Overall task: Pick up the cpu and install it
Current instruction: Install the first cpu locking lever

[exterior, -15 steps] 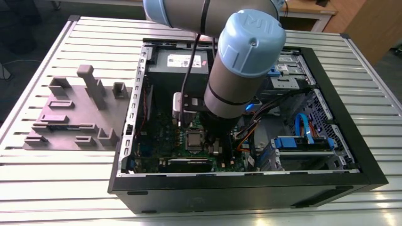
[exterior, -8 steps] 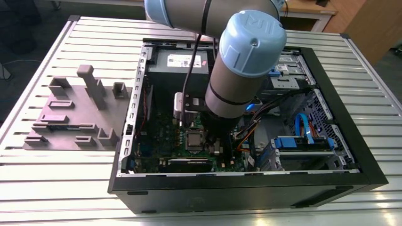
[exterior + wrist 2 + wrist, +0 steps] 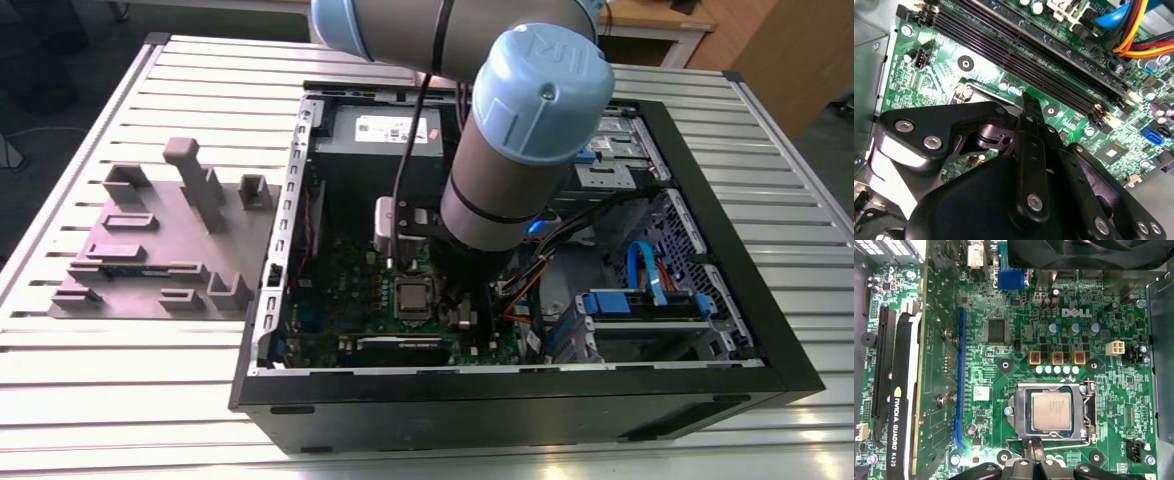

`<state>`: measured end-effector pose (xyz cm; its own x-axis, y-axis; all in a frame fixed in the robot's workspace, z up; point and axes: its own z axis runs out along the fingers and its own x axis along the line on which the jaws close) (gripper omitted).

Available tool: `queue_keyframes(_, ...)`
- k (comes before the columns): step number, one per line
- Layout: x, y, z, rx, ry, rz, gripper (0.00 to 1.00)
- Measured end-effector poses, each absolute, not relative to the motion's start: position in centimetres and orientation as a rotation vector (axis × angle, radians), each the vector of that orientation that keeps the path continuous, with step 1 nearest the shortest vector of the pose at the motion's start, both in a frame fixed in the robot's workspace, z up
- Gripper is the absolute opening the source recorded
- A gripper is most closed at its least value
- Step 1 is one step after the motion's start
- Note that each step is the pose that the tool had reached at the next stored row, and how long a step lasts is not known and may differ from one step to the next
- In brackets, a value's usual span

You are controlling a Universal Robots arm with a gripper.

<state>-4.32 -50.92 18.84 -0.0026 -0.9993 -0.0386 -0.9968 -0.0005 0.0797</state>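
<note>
The cpu point(image 3: 1051, 411), a small square chip with a silvery top, lies flat in the motherboard's socket point(image 3: 1016, 412), inside the silver frame. The socket's load plate is down flat around it. In the exterior view the cpu point(image 3: 411, 297) is a grey square on the board, just beside the arm's wrist. My gripper point(image 3: 1033, 447) hovers at the socket's edge with its two black fingers pressed together and nothing between them. In the second wrist view the gripper point(image 3: 1030, 107) points down at a corner of the socket frame point(image 3: 966, 92) and covers the chip.
The open black computer case point(image 3: 747, 300) lies on a slatted metal table. A graphics card point(image 3: 901, 405) stands along one side of the board, and memory slots point(image 3: 1019, 50) run along the other. Blue and orange cables point(image 3: 1134, 30) sit close by. A grey fixture block point(image 3: 160, 240) rests at the exterior view's left.
</note>
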Motion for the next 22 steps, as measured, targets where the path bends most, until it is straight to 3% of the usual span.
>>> queue_keyframes(22, -4.3, -50.9, 21.0, 2.199, -2.199, -0.13, 0.1)
